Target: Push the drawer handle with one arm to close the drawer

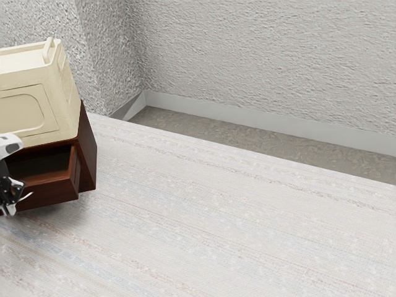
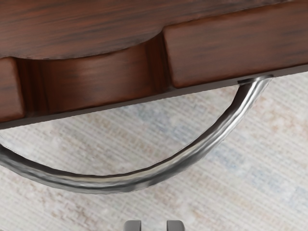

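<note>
Drawer handle (image 2: pixel 106 184), a curved silver bar, lies just ahead of the claw (image 1: pixel 8 207), between its fingertips (image 2: pixel 132 225) and the wooden front. The fingertips stand apart, with a narrow gap. Beyond, the brown drawer (image 1: pixel 46 193) sticks out of its cabinet (image 1: pixel 88 154), beneath a cream box (image 1: pixel 65 120) on a pale striped surface (image 1: pixel 216 216).

The shell (image 1: pixel 8 140) is white and rounded (dark patch included); below the shell, the gripper (image 1: pixel 10 192) is black, its fingertips (image 2: pixel 132 226) grey.
</note>
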Tool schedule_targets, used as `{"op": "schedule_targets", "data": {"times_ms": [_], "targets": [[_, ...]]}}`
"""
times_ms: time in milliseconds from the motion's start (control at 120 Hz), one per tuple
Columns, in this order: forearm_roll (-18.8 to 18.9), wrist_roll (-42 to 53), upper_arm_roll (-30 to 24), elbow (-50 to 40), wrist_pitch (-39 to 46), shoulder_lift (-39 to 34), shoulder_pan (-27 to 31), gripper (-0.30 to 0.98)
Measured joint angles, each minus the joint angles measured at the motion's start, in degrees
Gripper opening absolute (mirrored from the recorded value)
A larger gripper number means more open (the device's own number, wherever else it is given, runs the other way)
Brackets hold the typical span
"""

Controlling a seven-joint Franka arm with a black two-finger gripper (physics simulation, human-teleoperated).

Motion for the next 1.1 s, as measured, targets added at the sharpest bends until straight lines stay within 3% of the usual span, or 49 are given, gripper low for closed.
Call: {"op": "schedule_targets", "data": {"times_ms": [1100], "targets": [[-0.84, 0.23, 0.09, 12.87, 2.85, 14.16, 0.36, -0.10]]}}
